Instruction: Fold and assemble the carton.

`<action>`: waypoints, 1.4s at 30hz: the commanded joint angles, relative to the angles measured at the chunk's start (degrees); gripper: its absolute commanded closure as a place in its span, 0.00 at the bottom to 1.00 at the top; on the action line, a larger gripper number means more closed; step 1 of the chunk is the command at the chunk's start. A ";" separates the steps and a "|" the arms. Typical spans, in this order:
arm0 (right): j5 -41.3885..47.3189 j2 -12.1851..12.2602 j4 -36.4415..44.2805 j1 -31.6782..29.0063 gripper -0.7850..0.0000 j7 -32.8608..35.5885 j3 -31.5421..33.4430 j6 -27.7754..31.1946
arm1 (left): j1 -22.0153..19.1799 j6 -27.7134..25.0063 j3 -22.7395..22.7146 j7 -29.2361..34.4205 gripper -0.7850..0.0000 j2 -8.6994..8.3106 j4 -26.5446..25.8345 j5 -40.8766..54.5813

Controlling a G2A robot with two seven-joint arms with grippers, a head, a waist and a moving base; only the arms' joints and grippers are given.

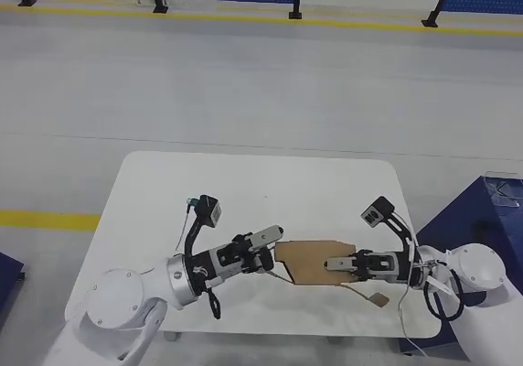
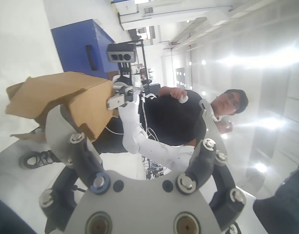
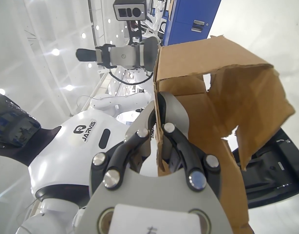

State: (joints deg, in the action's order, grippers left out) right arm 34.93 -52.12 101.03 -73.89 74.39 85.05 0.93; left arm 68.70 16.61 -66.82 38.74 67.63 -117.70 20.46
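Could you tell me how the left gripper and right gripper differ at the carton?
The left gripper is open, fingers spread wide; the right gripper is shut on the carton. The left gripper only has one finger by the carton; the right gripper pinches a cardboard wall between both. They sit at opposite ends of it.

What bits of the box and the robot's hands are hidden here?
Top view: inside of the carton, covered by its own top panel.
Left wrist view: whether the left hand touches the carton; that spot is behind its own finger.
Right wrist view: the carton's near end, cut off by the picture's edge.
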 commanded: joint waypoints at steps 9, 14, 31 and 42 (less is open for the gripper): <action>0.51 0.10 -0.34 -0.20 1.00 -0.09 0.27 0.73 | -1.46 -0.31 3.24 -1.15 0.00 0.43 -0.16 -0.16; -0.26 0.11 -0.37 -0.10 1.00 -0.41 -0.37 0.84 | -1.07 -1.29 3.47 -0.43 0.00 0.40 -1.34 0.29; -0.75 0.23 0.03 -0.41 1.00 -0.54 -1.11 0.30 | -2.38 -2.04 3.21 -1.74 0.00 0.42 -0.94 -0.93; -0.75 0.23 0.03 -0.41 1.00 -0.54 -1.11 0.30 | -0.93 -3.27 1.26 -4.14 0.00 0.15 -2.01 -3.17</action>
State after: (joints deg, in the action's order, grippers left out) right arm 34.19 -51.88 101.05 -74.30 73.85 83.94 1.23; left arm 67.76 13.35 -65.55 34.60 67.78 -119.71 17.30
